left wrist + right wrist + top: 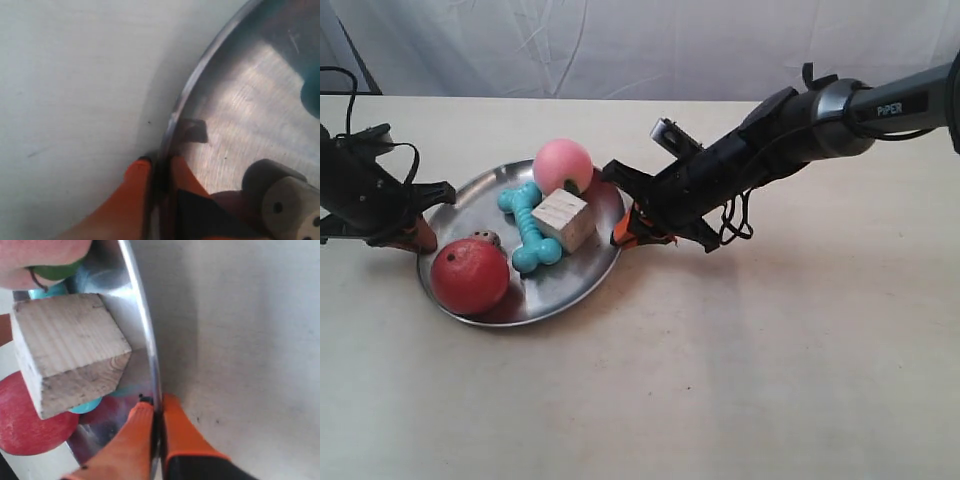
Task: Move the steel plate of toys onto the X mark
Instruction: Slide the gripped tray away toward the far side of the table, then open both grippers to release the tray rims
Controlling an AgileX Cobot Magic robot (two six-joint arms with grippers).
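Grey steel plate (565, 295) on the cream table (770, 380), pinched at opposite rims by both grippers. At the exterior view's left, left gripper (159, 164) clamped on the rim, one orange finger (135, 185) outside, the other inside, near the spotted die (290, 205). At the exterior view's right, right gripper (156, 405) closed on the rim in the same way, just beside the wooden cube (70, 350). Inside the plate: red ball (469, 276) at the near edge, die just behind it; pink ball (563, 166) at the far edge; teal bone (528, 227) lying between them, against the cube. Resting on the surface or raised just off it: cannot tell.
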